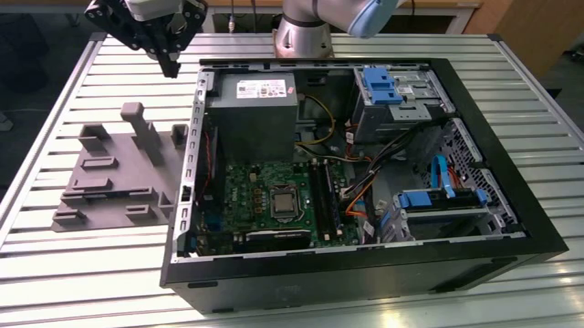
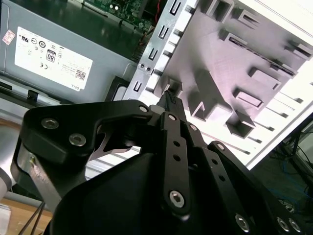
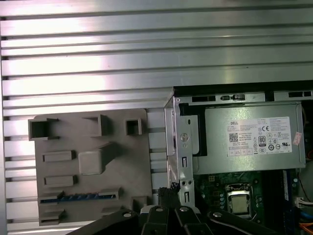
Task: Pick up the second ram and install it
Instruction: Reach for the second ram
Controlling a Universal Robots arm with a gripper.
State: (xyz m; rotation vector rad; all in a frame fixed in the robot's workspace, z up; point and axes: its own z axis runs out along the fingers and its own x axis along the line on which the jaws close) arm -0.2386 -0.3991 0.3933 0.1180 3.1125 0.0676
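The second ram (image 3: 78,197) is a thin dark stick with a row of bluish chips. It stands on edge in a slot near one corner of the grey holder block (image 3: 90,161) (image 1: 114,174), which lies on the table at the exterior view's left. My gripper (image 1: 169,67) hangs above the table beyond the holder's far end, well clear of the ram. Its fingers (image 2: 168,100) are shut together with nothing between them. The green circuit board (image 1: 273,198) with its long black slots (image 1: 326,198) lies inside the open computer case (image 1: 511,171).
The case's metal side wall (image 1: 193,150) rises right beside the holder. A grey power supply (image 1: 251,116) fills the case's far corner, with drive bays (image 1: 392,92) and orange and blue cables (image 1: 365,198) at the exterior view's right. The slatted table (image 1: 100,273) surrounds everything.
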